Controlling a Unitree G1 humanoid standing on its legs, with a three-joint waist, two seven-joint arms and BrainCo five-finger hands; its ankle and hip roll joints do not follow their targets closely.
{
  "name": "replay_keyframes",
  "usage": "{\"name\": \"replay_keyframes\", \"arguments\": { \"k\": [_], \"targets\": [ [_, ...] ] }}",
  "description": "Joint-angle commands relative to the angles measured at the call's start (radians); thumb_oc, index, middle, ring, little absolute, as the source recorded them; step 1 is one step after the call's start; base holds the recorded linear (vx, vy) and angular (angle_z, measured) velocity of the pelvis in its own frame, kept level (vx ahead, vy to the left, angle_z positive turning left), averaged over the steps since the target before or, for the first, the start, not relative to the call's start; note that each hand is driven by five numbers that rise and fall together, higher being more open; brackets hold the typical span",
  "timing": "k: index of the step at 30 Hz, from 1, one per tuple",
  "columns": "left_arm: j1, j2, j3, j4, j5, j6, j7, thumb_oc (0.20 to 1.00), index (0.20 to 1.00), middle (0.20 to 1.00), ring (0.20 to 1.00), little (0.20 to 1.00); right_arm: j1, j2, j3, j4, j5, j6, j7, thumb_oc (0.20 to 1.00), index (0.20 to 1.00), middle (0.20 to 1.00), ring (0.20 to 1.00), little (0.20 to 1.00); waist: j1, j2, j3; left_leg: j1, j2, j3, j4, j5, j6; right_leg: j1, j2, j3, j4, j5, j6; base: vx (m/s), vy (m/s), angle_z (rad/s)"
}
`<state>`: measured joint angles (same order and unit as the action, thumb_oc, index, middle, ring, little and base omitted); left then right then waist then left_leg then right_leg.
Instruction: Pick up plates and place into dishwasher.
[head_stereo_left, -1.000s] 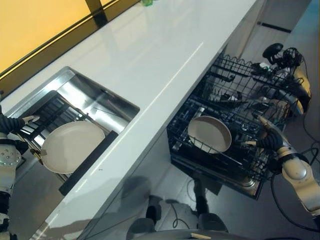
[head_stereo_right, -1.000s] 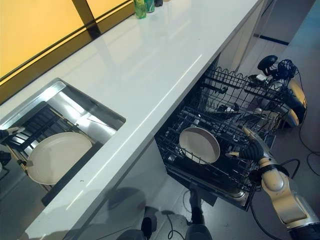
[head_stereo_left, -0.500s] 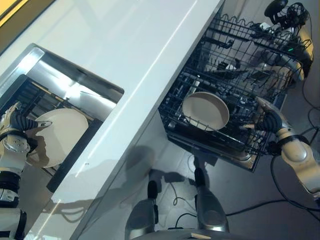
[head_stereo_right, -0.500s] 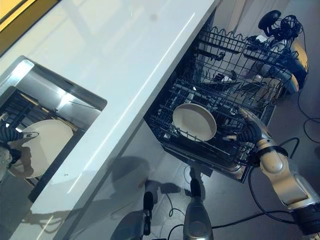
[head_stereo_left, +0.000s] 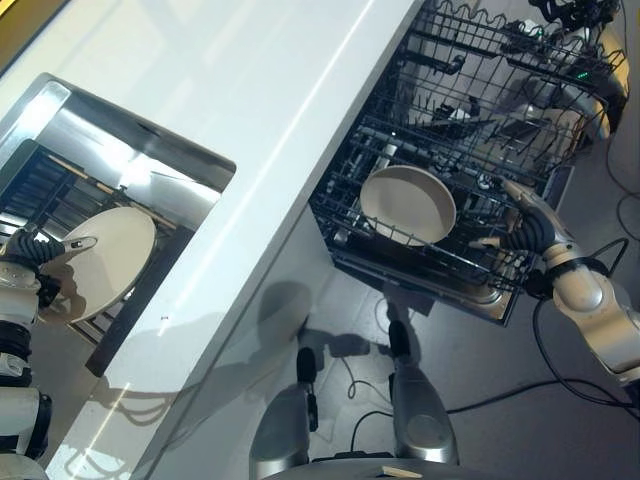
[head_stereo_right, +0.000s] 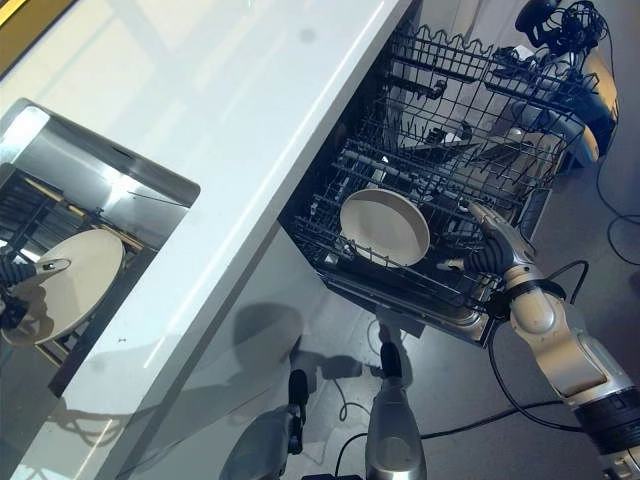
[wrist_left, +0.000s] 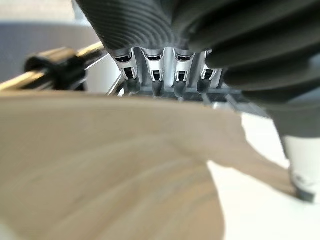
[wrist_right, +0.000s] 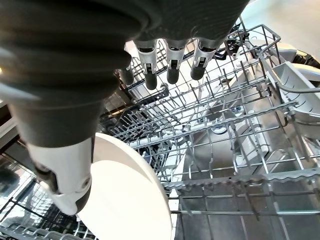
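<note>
Two plates here: left hand (head_stereo_left: 28, 262) is open against the rim of one plate (head_stereo_left: 100, 262), tipped up in the sink (head_stereo_left: 150, 160) rack. Past the table (head_stereo_left: 260, 110), another plate (head_stereo_left: 405, 205) leans between the dishwasher (head_stereo_left: 470, 130) rack's tines, and the right hand (head_stereo_left: 525, 225) hovers beside it, fingers straight, holding nothing.

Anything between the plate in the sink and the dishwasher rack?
The white counter lies between the sink and the lower rack. The plate in the sink must be carried over or round its edge.
</note>
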<state>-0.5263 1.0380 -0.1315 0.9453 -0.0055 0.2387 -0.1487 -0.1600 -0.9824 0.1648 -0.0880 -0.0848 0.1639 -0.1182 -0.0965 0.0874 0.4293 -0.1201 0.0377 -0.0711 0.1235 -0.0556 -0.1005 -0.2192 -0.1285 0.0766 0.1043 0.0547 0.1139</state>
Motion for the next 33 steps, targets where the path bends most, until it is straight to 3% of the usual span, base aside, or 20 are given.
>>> {"name": "replay_keyframes", "arguments": {
  "k": [1,9,12,19,24,31,32,33],
  "targets": [
    [0.101,-0.026,-0.053,0.033,-0.083,0.009,-0.188,1.000,1.000,1.000,1.000,1.000,-0.043,-0.047,-0.016,-0.075,0.014,-0.003,-0.017,1.000,1.000,1.000,1.000,1.000,0.007,-0.043,-0.064,-0.090,0.000,-0.002,0.053,0.028,-0.006,-0.045,-0.068,0.028,0.137,-0.088,0.081,0.00,0.000,0.00],
    [0.192,-0.045,-0.020,-0.143,-0.334,0.021,-0.483,1.000,1.000,1.000,1.000,1.000,0.041,-0.049,-0.081,-0.074,0.001,-0.046,0.004,1.000,1.000,1.000,1.000,1.000,0.012,-0.008,-0.083,-0.054,-0.003,0.005,0.030,0.029,-0.005,-0.012,-0.080,0.014,0.121,-0.090,0.087,0.03,0.010,0.01],
    [0.214,-0.048,-0.019,-0.178,-0.379,0.028,-0.538,1.000,1.000,1.000,1.000,1.000,0.061,-0.047,-0.090,-0.064,-0.003,-0.063,0.008,1.000,1.000,1.000,1.000,1.000,0.015,0.002,-0.094,-0.036,-0.004,0.006,0.022,0.029,-0.004,0.006,-0.084,0.006,0.115,-0.092,0.089,0.06,-0.017,0.06],
    [0.236,-0.041,-0.066,-0.201,-0.341,0.048,-0.745,1.000,1.000,1.000,1.000,1.000,0.083,-0.063,-0.090,-0.064,0.022,-0.068,0.027,1.000,1.000,1.000,1.000,1.000,0.013,0.021,-0.137,0.007,-0.003,0.014,0.002,0.026,-0.011,0.048,-0.091,-0.007,0.102,-0.100,0.092,0.07,-0.021,0.05],
    [0.263,-0.024,-0.128,-0.219,-0.315,0.003,-0.802,1.000,1.000,1.000,1.000,1.000,0.081,-0.085,-0.058,-0.063,0.049,-0.054,0.018,1.000,1.000,1.000,1.000,1.000,0.016,0.034,-0.167,0.039,-0.003,0.016,-0.015,0.024,-0.016,0.079,-0.097,-0.015,0.093,-0.109,0.098,0.08,-0.022,0.06],
    [0.279,0.017,-0.128,-0.310,-0.349,-0.022,-0.803,1.000,1.000,1.000,1.000,1.000,0.126,-0.083,-0.064,-0.064,0.061,-0.051,0.006,1.000,1.000,1.000,1.000,1.000,0.026,0.037,-0.201,0.067,0.002,0.006,-0.032,0.020,-0.019,0.108,-0.095,-0.020,0.083,-0.118,0.104,0.05,-0.038,0.08],
    [0.274,0.024,-0.126,-0.326,-0.351,-0.026,-0.805,0.592,0.592,0.592,0.592,0.592,0.132,-0.079,-0.066,-0.064,0.064,-0.048,0.004,1.000,1.000,1.000,1.000,1.000,0.029,0.035,-0.205,0.071,0.004,0.005,-0.034,0.018,-0.020,0.112,-0.094,-0.022,0.082,-0.120,0.105,0.03,-0.048,0.04],
    [0.274,0.025,-0.126,-0.326,-0.351,-0.026,-0.805,0.592,0.592,0.592,0.592,0.592,0.132,-0.079,-0.066,-0.064,0.064,-0.048,0.004,1.000,1.000,1.000,1.000,1.000,0.029,0.035,-0.204,0.071,0.004,0.005,-0.034,0.018,-0.020,0.112,-0.094,-0.022,0.082,-0.120,0.105,0.03,-0.064,0.05]
  ]
}}
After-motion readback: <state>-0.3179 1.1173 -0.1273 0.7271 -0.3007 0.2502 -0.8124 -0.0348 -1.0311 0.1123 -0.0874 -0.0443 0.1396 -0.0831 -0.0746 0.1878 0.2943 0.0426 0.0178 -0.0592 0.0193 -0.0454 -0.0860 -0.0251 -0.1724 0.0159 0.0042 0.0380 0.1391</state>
